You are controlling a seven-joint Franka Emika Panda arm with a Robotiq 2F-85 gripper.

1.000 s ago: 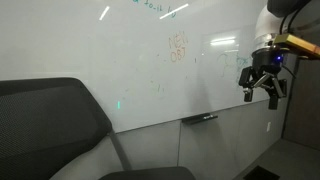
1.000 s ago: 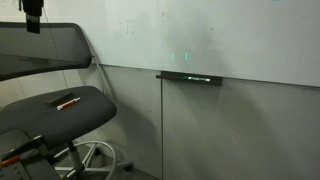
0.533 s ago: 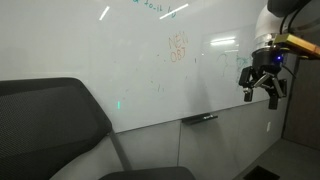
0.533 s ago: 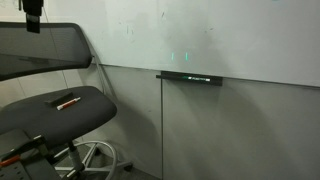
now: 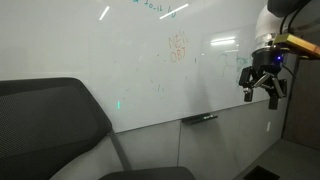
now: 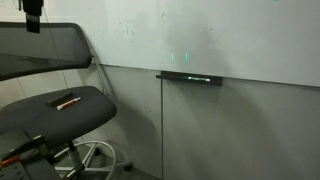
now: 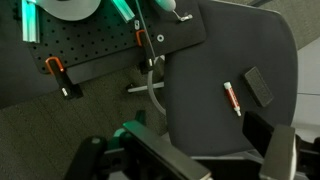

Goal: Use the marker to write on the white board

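Note:
The white board (image 5: 120,50) is a large glossy wall board with faint orange and teal scribbles; it also fills the top of an exterior view (image 6: 230,30). A red marker (image 7: 232,98) with a white cap lies on a dark chair seat (image 7: 200,70) and also shows in an exterior view (image 6: 68,102). My gripper (image 5: 262,90) hangs in the air in front of the board's right part, well above the seat. In the wrist view its fingers (image 7: 215,165) are spread wide and empty, with the marker lying beyond them.
A black eraser (image 7: 260,85) lies on the seat beside the marker. The board's ledge (image 6: 190,77) holds a dark bar-shaped item (image 5: 200,118). A large dark chair back (image 5: 50,120) fills the foreground. A black pegboard with orange clamps (image 7: 90,50) stands above the floor.

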